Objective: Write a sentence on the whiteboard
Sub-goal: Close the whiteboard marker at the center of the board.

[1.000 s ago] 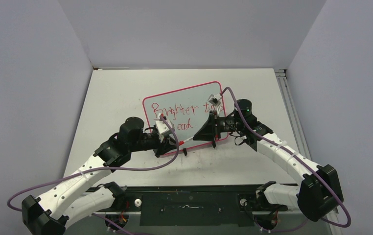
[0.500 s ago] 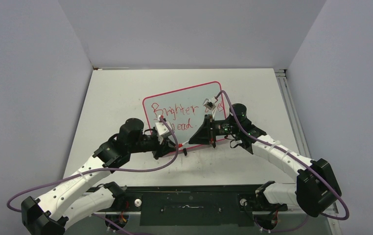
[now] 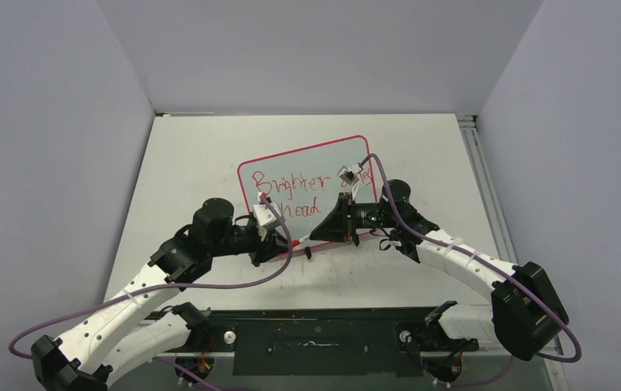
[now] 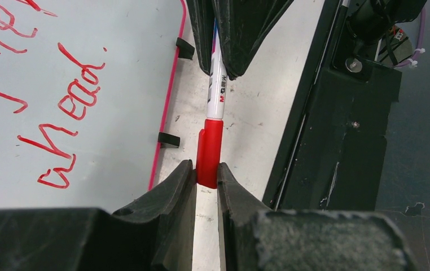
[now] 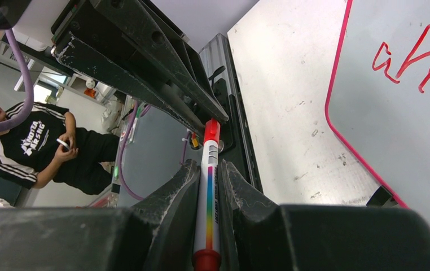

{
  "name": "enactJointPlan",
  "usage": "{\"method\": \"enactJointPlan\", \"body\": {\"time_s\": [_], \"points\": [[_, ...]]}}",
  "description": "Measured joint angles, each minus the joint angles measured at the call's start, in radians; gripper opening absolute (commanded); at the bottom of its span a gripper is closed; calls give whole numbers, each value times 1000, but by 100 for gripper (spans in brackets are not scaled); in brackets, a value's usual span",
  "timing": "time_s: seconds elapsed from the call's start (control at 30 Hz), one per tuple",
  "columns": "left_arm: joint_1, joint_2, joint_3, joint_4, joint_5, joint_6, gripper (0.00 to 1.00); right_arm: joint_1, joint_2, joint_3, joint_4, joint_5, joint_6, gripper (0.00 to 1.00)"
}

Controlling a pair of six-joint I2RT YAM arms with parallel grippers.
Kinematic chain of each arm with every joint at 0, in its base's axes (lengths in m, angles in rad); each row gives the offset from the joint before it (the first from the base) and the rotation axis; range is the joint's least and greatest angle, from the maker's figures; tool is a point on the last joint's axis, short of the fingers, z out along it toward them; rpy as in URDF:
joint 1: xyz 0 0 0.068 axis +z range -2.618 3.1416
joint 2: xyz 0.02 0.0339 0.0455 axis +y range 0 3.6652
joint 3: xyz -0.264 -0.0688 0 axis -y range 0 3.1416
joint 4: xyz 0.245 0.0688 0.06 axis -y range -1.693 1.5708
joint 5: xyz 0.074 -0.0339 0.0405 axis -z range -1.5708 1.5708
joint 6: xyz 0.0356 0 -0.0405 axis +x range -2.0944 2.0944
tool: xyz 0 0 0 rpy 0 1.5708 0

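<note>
The whiteboard (image 3: 323,159) lies flat on the table, with a pink-red frame. The sentence (image 3: 289,184) runs across it in red on two lines, partly hidden by the arms; "ahead" (image 4: 71,110) shows in the left wrist view. A white marker (image 5: 208,197) with a rainbow stripe hangs level just off the board's near edge. My right gripper (image 5: 208,169) is shut on its barrel. My left gripper (image 4: 206,169) is shut on its red cap (image 4: 209,148), which sits on the marker's end. The two grippers (image 3: 287,243) (image 3: 315,233) face each other, tips a short way apart.
Small black feet (image 4: 168,139) stick out from the board's near edge. The black base plate (image 3: 315,342) runs along the table's near side, and a metal rail (image 3: 474,155) along the right. Grey walls close in three sides. A person (image 5: 43,147) sits beyond the table.
My right gripper has moved left towards the left one with the marker. The white stretch of marker between the two grippers has shrunk. The left arm has drawn back slightly.
</note>
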Motion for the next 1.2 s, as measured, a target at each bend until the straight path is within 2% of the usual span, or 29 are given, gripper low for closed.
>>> {"method": "enactJointPlan", "body": {"time_s": [0.8, 0.83, 0.87, 0.9, 0.93, 1.0, 1.1, 1.2], "points": [[5, 12, 1, -4, 43, -49, 0, 21, 0, -18, 56, 31, 34, 5], [5, 14, 1, -4, 44, -50, 4, 21, 0, -18, 55, 35, 32, 5], [5, 18, 1, -4, 43, -50, 17, 22, -1, -18, 48, 42, 26, 5], [6, 22, 1, -5, 42, -49, 35, 24, -3, -18, 35, 51, 17, 5], [7, 25, 1, -9, 40, -48, 48, 27, -9, -18, 16, 63, 6, 5], [16, 31, 3, 19, 34, -48, 64, 50, -36, -16, -71, 106, -42, 5], [58, 17, 7, 85, 20, -56, 78, 91, -92, -11, -252, 212, -134, 6], [132, -6, 7, 124, 19, -84, 84, 98, -155, -14, -414, 359, -202, 7]]}}
